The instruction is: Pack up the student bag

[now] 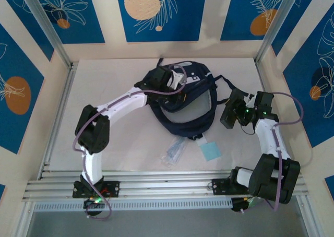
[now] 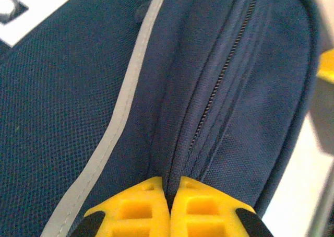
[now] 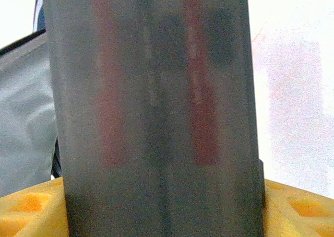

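The student bag [image 1: 201, 91] lies on the far middle of the table [image 1: 120, 138], its dark straps trailing towards the right. The left hand [image 2: 169, 203] is on the bag's left upper part. Its yellow fingers [image 2: 135, 211] are pressed together, with a fold of navy fabric pinched between them just beside a closed zipper [image 2: 219, 80]. A grey stripe [image 2: 125, 106] runs up the cloth to the left of that fold.

To the right of the bag and just beside its strap, the right hand [image 3: 164, 205] clamps a dark case [image 3: 151, 106]. The case stands upright between the fingers, and blurred reddish bands show through its smoky wall.

Nearer the arm bases, just in front of the bag, a clear packet [image 1: 175, 151] and a light blue square [image 1: 210, 151] lie flat on the table, near each other but apart.
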